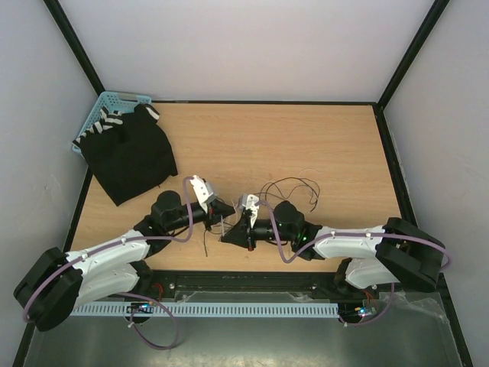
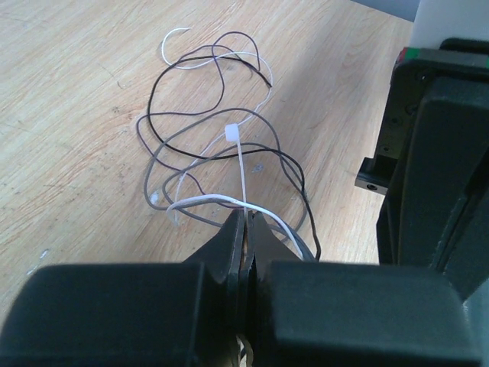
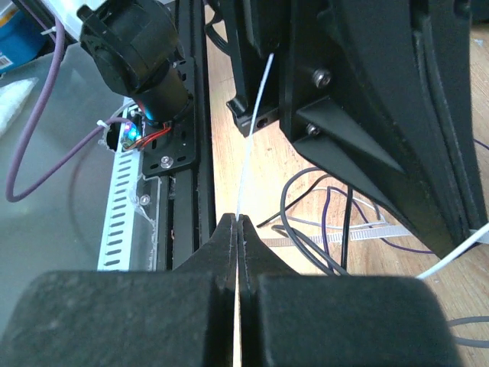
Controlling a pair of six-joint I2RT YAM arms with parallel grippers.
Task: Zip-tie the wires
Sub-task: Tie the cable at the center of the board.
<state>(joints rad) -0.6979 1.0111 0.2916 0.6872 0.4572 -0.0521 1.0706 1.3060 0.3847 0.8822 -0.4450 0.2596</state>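
The wires point(image 2: 191, 153) point(image 1: 294, 186) are thin dark, grey and white strands, looped loosely on the wooden table; from above they lie by both grippers. A white zip tie point(image 2: 241, 172) runs from its small head, lying among the loops, down into my left gripper point(image 2: 246, 218), which is shut on the strip. In the right wrist view the thin white tail of the zip tie point(image 3: 256, 115) stretches from the left arm down to my right gripper point(image 3: 238, 220), shut on it. From above, the left gripper point(image 1: 228, 208) and the right gripper point(image 1: 227, 237) stand close together, tips nearly meeting.
The zip tie's ridged strip runs by the wires point(image 3: 336, 222) near the right gripper. A black cloth point(image 1: 130, 157) covers part of a blue basket point(image 1: 107, 103) at the far left. A white slotted cable duct point(image 1: 206, 310) runs along the near edge.
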